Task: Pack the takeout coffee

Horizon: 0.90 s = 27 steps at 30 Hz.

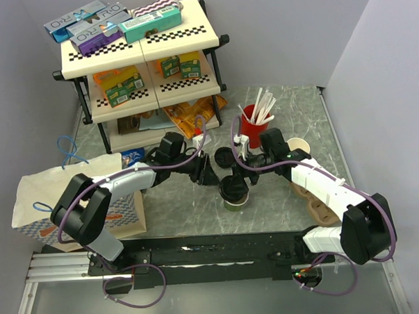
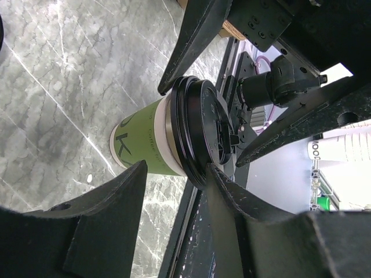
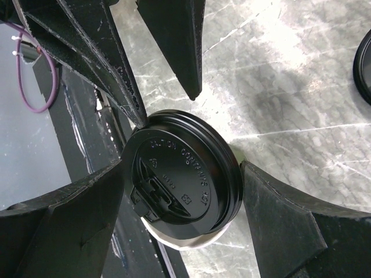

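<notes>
the takeout coffee (image 3: 182,179) stands not yet lidded, its lid between the right gripper (image 3: 185,191) fingers.

Bright even light w/ glare streaking the marble table (image 3: 301,87) beyond the right gripper (image 3: 174,191), soft shadow pooling beside the black lid (image 3: 179,174), near fingers (image 2: 104,226) blurring slightly.

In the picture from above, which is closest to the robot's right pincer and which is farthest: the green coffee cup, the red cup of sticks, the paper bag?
From the right pincer:
1. Green coffee cup, with its black lid not yet on, right under the pincer at the table's middle.
2. Red cup of white sticks, just behind the pincer.
3. Paper bag, far off at the left edge.
</notes>
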Available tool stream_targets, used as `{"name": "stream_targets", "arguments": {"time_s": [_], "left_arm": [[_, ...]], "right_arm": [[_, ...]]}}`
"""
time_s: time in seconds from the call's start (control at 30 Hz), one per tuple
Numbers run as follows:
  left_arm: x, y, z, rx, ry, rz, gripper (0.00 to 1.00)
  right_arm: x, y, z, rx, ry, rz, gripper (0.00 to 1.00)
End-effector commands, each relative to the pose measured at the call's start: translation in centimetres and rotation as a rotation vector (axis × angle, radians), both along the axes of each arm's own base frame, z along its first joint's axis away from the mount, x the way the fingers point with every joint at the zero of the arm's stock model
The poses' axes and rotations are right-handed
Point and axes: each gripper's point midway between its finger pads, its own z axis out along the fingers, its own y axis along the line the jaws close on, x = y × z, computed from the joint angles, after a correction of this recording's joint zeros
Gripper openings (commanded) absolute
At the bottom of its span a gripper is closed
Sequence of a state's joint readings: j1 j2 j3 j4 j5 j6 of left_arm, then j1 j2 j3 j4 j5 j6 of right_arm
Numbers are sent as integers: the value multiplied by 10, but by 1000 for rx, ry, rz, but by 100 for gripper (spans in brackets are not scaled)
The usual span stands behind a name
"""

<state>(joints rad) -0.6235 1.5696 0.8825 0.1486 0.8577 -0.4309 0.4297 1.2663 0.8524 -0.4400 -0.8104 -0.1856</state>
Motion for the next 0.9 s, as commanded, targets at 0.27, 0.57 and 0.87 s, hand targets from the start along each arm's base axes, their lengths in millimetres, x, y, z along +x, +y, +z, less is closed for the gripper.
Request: {"name": "stream_targets", "arguments": {"time_s": [0.27,0.57,0.87], "left_arm": [[-3,-6,-7,3,-13,-25,51],[-6,-10,-12,11,0,-46,51],[-5,-10,-14,22,-9,-47,51]], "right_arm": [[0,8,29,58,-56,46,86],[-2,8,33,57,-54,58,86],[-4,7,25,49,-37,59,86]]}}
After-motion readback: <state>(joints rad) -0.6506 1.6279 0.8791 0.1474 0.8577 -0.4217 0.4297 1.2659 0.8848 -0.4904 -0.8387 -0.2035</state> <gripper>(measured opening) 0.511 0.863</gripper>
